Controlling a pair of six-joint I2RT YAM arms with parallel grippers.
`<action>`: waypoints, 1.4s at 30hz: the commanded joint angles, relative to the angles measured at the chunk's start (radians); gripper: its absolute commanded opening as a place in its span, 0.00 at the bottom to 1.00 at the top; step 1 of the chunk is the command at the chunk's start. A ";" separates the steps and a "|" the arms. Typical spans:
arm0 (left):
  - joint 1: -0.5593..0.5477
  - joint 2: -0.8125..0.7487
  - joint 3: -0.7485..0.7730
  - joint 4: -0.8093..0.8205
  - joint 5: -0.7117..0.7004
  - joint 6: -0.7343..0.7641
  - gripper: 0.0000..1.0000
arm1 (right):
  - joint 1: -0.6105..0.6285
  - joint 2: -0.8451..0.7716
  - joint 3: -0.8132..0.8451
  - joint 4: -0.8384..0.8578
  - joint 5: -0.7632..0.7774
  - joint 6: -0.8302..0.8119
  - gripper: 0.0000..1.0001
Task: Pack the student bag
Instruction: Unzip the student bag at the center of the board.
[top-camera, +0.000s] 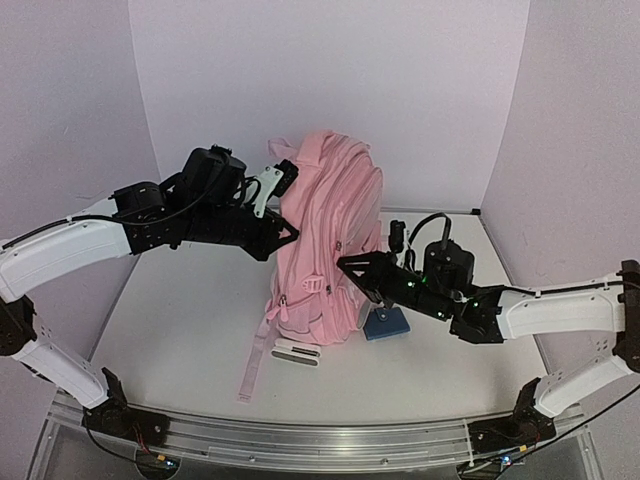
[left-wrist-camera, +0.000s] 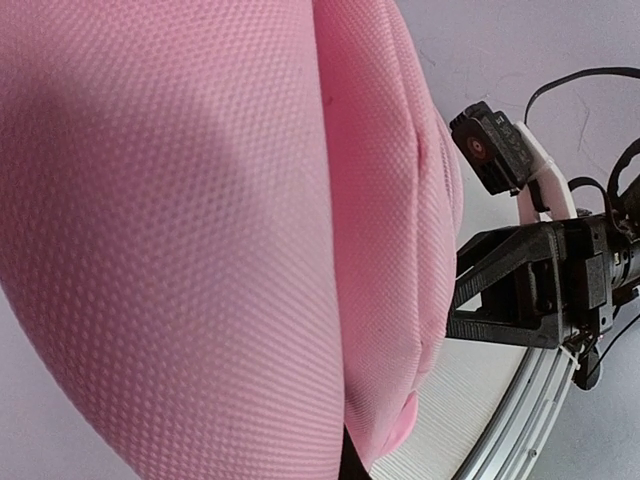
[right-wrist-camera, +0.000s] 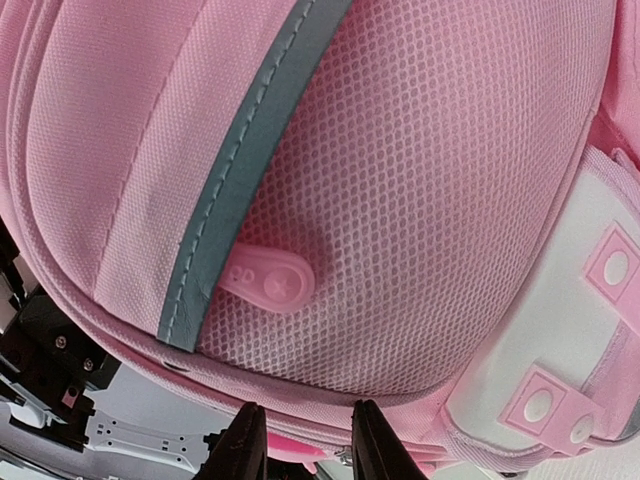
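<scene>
The pink student bag (top-camera: 325, 235) stands upright in the middle of the table. My left gripper (top-camera: 292, 233) presses into its upper back side and is shut on a fold of the pink fabric. That fabric (left-wrist-camera: 200, 230) fills the left wrist view and hides the fingers. My right gripper (top-camera: 350, 266) is at the bag's front, about halfway up. Its two dark fingers (right-wrist-camera: 248, 445) stand apart by a seam, with a bright pink tab (right-wrist-camera: 295, 455) between them. Above them are a mesh pocket, a pink zip pull (right-wrist-camera: 270, 278) and pale green zip trim (right-wrist-camera: 250, 160).
A small blue object (top-camera: 386, 324) lies on the table right of the bag, under my right arm. A flat white item (top-camera: 296, 353) lies in front of the bag beside a trailing pink strap (top-camera: 255, 365). Pale walls close in the table at the back and sides.
</scene>
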 joint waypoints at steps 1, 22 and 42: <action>-0.004 -0.032 0.012 0.028 0.029 0.015 0.00 | 0.030 0.002 -0.013 0.103 0.022 0.053 0.29; -0.003 -0.031 0.024 0.017 0.034 0.019 0.00 | 0.050 0.020 -0.034 0.204 0.121 0.079 0.33; -0.004 -0.007 0.040 0.007 0.032 0.040 0.00 | 0.063 0.089 0.010 0.253 0.095 0.145 0.37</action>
